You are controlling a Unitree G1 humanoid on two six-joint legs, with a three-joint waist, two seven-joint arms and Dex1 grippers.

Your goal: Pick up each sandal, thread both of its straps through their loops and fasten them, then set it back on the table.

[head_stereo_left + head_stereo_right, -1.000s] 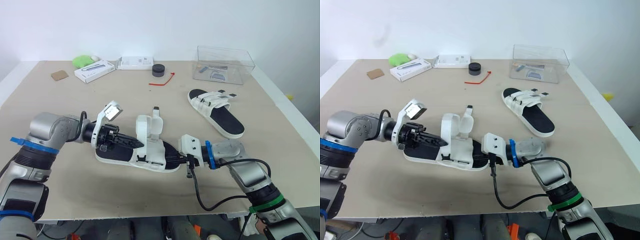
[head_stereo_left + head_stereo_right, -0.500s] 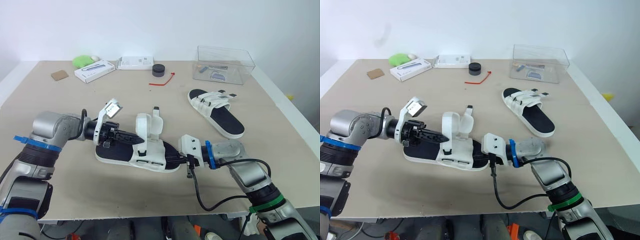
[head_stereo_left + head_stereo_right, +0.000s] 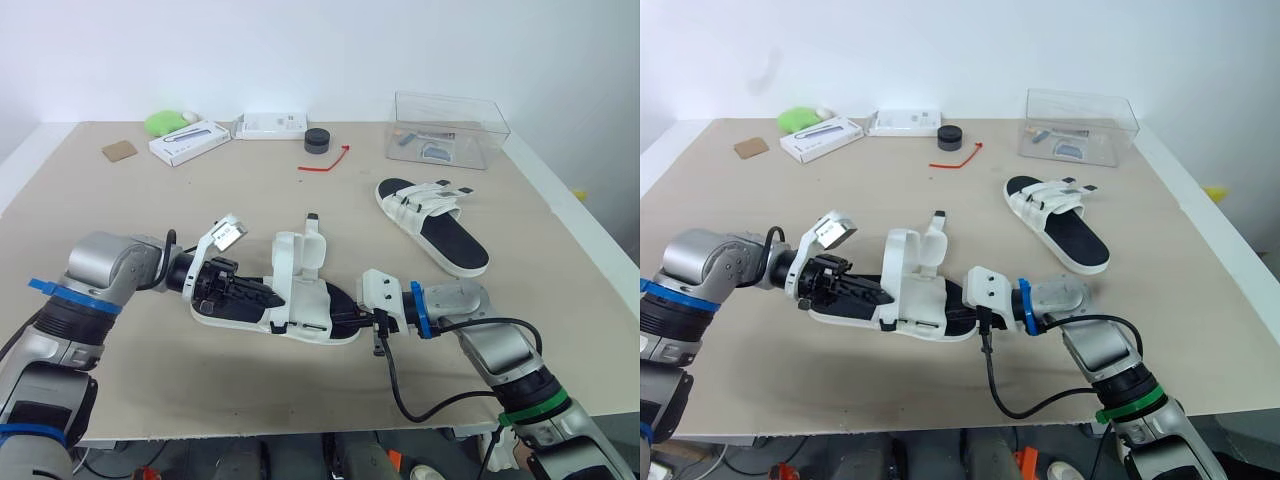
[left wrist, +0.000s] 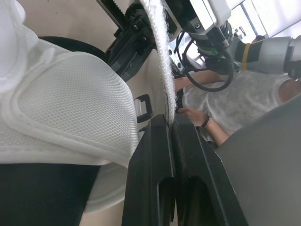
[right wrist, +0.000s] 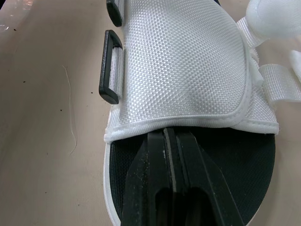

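Left eye view: the left tool [image 3: 268, 292] has dropped lower, pinched shut on a strap [image 4: 161, 61] of the near sandal [image 3: 322, 308], the right tool [image 5: 168, 136] closed at its toe, so threading looks underway.

White mesh sandal [image 3: 300, 296] (black inside)

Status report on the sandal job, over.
Left gripper shut on a strap of the near sandal. Right gripper shut, tips at its upper's edge. Sandal on table, unfastened. Nothing in the way.
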